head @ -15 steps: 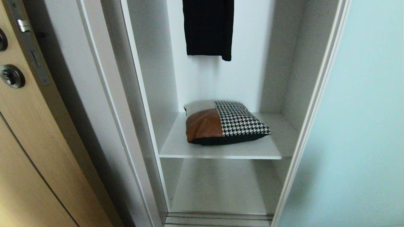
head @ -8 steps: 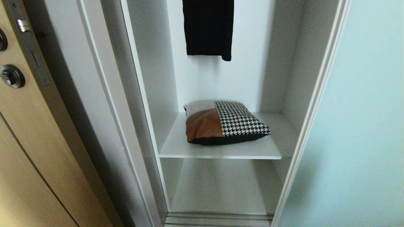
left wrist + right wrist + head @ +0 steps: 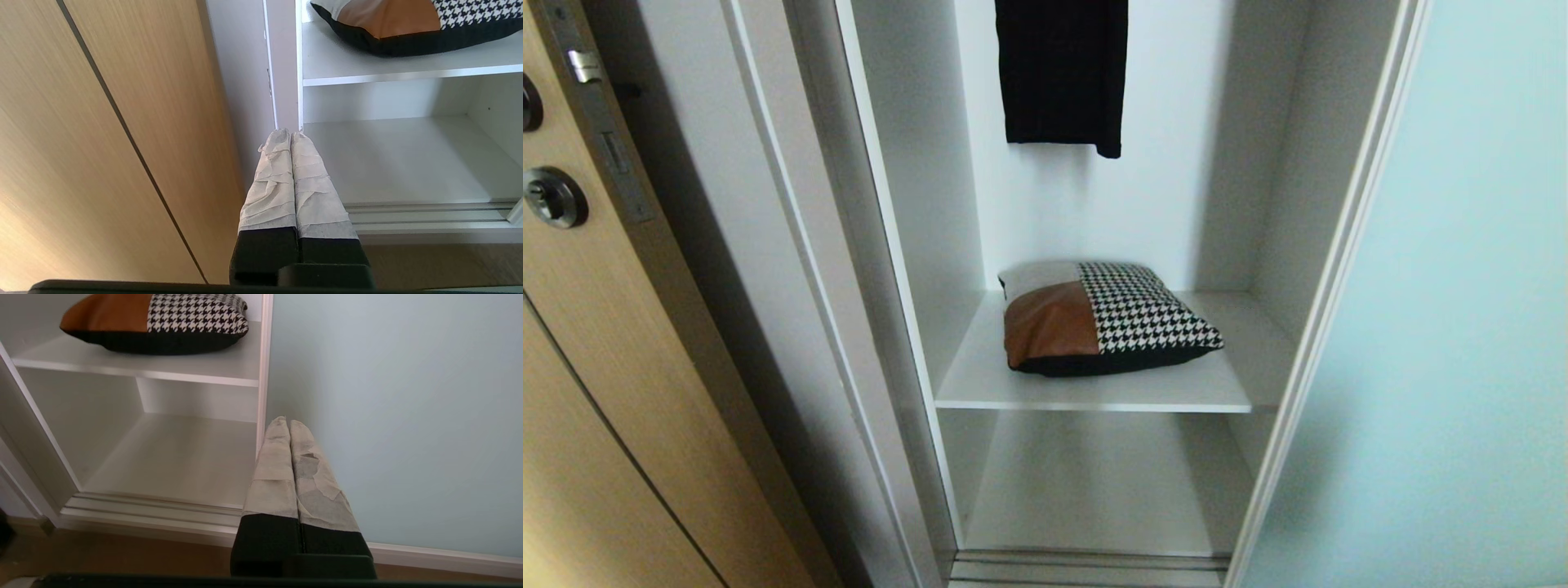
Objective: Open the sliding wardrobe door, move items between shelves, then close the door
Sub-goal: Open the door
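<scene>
From the head camera I see the sliding wardrobe door pushed aside to the right, the opening exposed. The houndstooth cushion lies flat on the upper shelf; the lower shelf sits beneath. A black garment hangs above. My left gripper and right gripper are pinched closed, holding nothing, low before the wardrobe.

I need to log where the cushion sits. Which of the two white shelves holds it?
The upper shelf holds the cushion; it lies flat there, below the hanging black garment. The lower shelf, just above the door track, shows only bare white board.
</scene>
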